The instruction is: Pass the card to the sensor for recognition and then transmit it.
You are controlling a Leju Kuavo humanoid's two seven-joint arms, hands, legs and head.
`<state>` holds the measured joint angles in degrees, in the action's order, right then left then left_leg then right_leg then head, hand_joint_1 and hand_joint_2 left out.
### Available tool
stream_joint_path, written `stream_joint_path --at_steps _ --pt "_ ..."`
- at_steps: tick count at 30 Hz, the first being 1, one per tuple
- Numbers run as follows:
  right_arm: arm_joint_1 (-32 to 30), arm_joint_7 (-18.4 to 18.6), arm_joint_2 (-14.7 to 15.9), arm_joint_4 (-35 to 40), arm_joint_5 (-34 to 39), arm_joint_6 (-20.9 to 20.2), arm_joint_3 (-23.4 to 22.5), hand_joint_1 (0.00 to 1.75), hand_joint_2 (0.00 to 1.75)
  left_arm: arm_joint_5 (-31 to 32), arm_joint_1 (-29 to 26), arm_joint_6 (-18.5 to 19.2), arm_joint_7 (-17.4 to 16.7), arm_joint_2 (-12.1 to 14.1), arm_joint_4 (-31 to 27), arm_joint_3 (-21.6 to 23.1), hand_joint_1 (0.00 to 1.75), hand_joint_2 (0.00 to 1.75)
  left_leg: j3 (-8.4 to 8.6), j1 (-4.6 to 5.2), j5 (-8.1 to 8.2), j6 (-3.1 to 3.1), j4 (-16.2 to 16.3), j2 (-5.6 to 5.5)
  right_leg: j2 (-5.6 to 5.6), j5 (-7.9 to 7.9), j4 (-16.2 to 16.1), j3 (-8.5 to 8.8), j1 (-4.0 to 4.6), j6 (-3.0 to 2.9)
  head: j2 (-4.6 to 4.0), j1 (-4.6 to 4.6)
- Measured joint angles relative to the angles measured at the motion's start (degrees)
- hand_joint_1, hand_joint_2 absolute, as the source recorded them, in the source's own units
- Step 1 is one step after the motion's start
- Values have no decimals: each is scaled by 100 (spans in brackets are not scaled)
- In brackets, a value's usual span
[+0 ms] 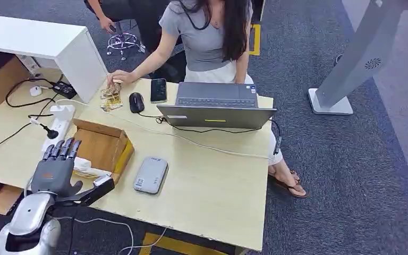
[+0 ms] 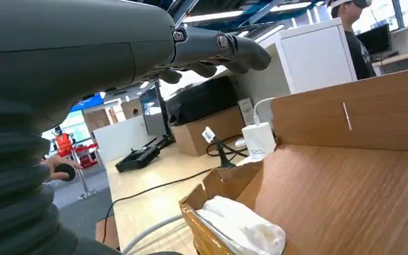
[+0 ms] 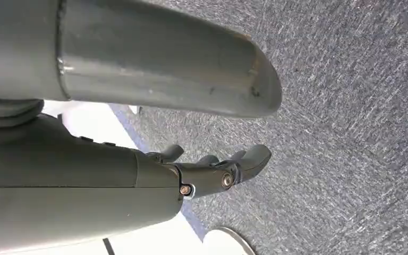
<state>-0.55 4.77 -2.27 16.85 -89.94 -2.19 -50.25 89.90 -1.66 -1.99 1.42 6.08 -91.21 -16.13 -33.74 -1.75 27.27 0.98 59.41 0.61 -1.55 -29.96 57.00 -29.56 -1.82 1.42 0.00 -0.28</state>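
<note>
Fingers [image 1: 61,149] spread over box [image 1: 103,146]; grey sensor [image 1: 150,175] flat.

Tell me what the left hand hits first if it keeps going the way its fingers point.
Probably the open cardboard box: the left hand hovers beside it, fingers aimed at its near flap and the power strip beyond. Height is unclear.

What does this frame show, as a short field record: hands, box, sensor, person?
left hand: fingers apart, holding nothing, over the near end of the cardboard box
right hand: hanging over grey carpet, holding nothing
box contents: white crumpled packing; no card discernible
sensor: grey device flat on the table, right of the box
person: seated across the table behind a laptop, one hand on some paper items
</note>
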Motion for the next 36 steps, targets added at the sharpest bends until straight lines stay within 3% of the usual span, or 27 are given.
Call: stream_joint_path --at_steps 18,36 --pt "16 -15 53 -52 0 -13 46 0 0 0 216 -210 7 2 654 42 0 175 -2 0 0 0 0 0 0 1 0 2 0 1 0 0" --pt "15 -15 68 -81 0 0 48 0 0 0 215 -238 17 2 844 42 0 175 -2 0 0 0 0 -1 -1 1 0 2 0 1 0 2"
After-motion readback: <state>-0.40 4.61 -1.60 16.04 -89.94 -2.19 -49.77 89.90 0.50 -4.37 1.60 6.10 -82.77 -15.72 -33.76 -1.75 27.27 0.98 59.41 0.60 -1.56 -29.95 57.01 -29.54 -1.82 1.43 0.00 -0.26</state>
